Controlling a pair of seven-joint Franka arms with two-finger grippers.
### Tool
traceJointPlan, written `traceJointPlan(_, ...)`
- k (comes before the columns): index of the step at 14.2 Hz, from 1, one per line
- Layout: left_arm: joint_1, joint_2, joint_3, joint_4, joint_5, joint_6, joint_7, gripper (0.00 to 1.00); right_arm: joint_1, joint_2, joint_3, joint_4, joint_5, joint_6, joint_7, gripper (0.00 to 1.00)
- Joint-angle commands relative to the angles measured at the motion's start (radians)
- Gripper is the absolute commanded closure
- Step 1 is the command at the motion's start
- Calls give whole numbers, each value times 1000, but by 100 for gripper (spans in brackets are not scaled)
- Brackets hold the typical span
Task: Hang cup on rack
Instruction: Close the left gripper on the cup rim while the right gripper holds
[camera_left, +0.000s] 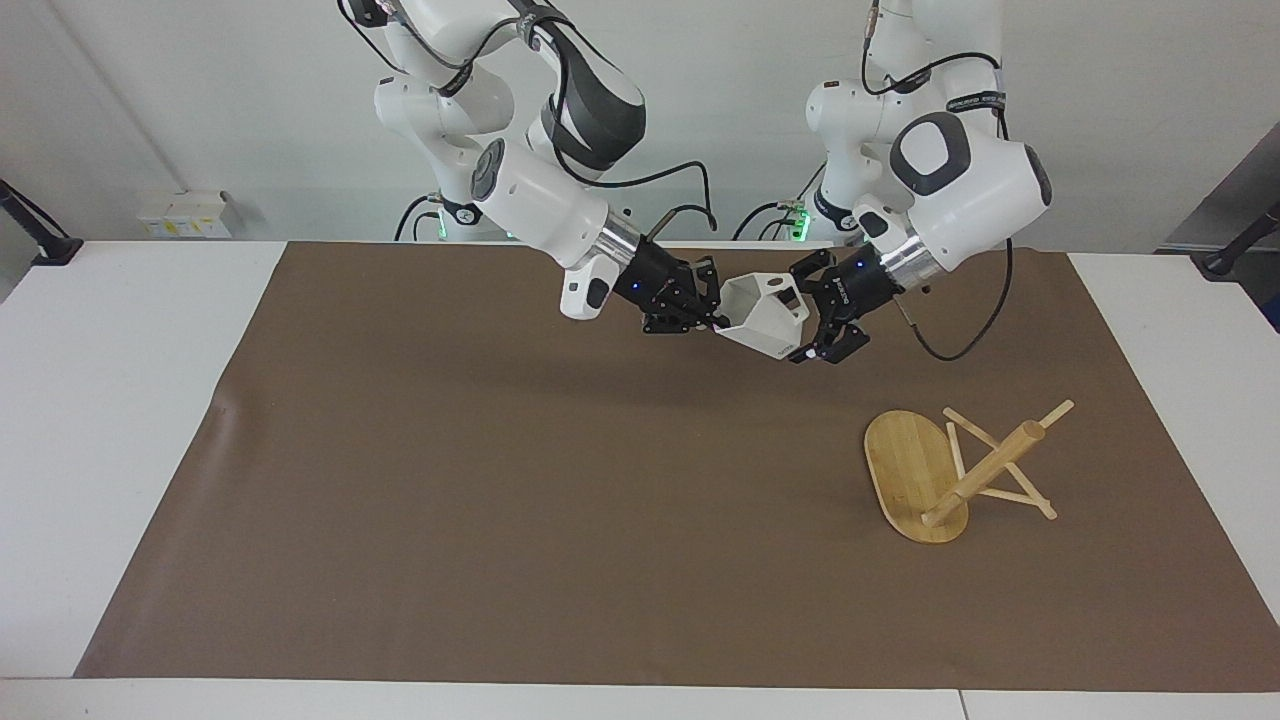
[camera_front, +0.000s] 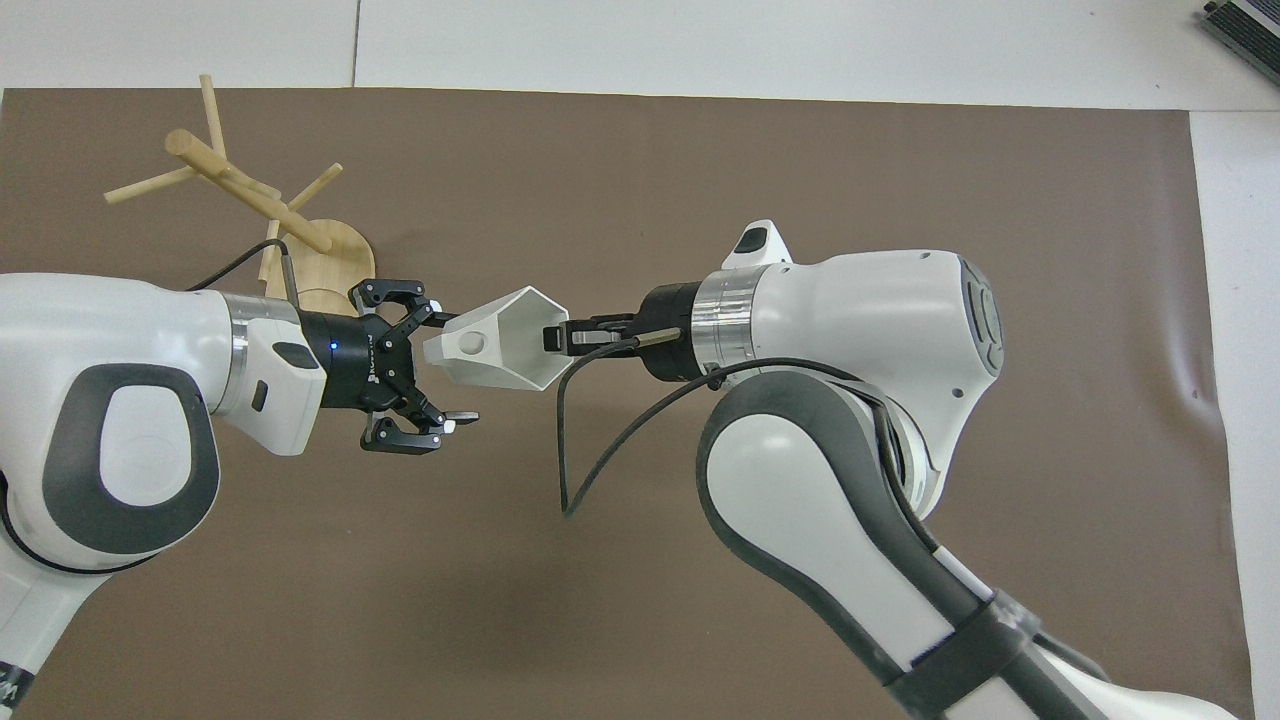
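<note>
Over the brown-papered surface (camera_left: 500, 480), the faceted white cup (camera_left: 765, 315) is held aloft at its rim by the right end effector (camera_left: 712, 322), handle offered to the wide-spread left end effector (camera_left: 812, 322), near the toppled bamboo rack (camera_left: 950, 470).

- We take this for a robotics lab: two white arms (camera_left: 540, 190) are mounted at one edge of a white table (camera_left: 110, 400).
- A brown mat (camera_left: 500, 500) covers the table's middle.
- Above the table we see bare white walls, loose cables (camera_left: 680, 180) and a wall socket (camera_left: 185, 213).
</note>
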Motion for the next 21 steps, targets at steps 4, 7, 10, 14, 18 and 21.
traceJointPlan(4,-44,-29,10,-27,-60,85,-14,0,-7,5,16,-2,-10,27,25,100)
traceJointPlan(7,-44,-31,10,-29,-65,88,-14,0,-7,5,16,-2,-11,27,32,100)
traceJointPlan(10,-56,-31,10,-29,-65,99,-14,18,-7,5,16,-2,-10,27,34,100)
traceJointPlan(14,-58,-29,10,-27,-65,104,-16,100,-7,5,16,-2,-11,27,37,100)
traceJointPlan(18,-61,-32,10,-29,-65,105,-16,100,-7,5,16,-2,-11,25,45,100)
traceJointPlan(21,-61,-32,11,-27,-65,102,-17,100,4,3,16,-2,-20,27,81,75)
